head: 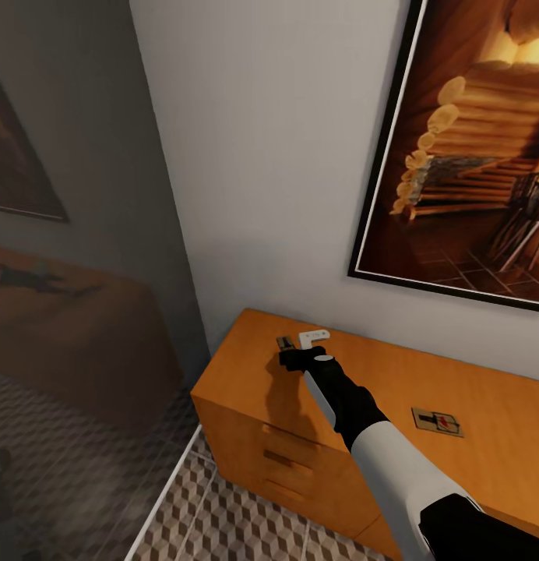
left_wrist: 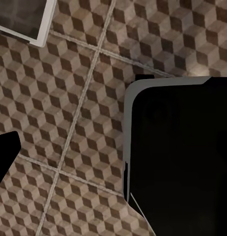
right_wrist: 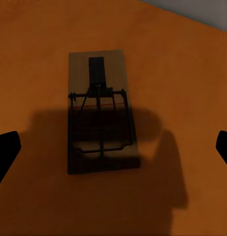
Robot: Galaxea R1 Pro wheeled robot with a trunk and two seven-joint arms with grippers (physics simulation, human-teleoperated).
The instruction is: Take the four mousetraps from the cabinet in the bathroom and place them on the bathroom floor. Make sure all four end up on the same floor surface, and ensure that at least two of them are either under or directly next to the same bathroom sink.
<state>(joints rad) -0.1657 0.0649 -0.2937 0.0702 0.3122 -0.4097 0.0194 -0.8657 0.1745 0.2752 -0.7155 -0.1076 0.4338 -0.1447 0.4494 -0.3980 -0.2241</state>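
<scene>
The cabinet is smooth orange-brown wood with a flat top and stacked drawer fronts with dark slot handles, sitting in the lower middle of the head view against a plain pale wall. The right end effector, black with a white bracket, hovers over the far left corner of the cabinet top. In the right wrist view its two dark fingertips stand wide apart at the frame's edges, with a mousetrap lying flat between them, not touched. This trap is a tan rectangular board with a dark wire frame, shaded by the arm's shadow; no writing can be read on it. A second mousetrap, with a red spot, lies flat on the surface toward the lower right of the head view, well apart from the first.

The bathroom floor at lower left shows brown, beige and white cube-pattern tiles with pale grout. The left end effector shows as a dark shape over those tiles; I cannot tell whether it is apart or together. A dark-framed picture of stacked logs hangs at upper right.
</scene>
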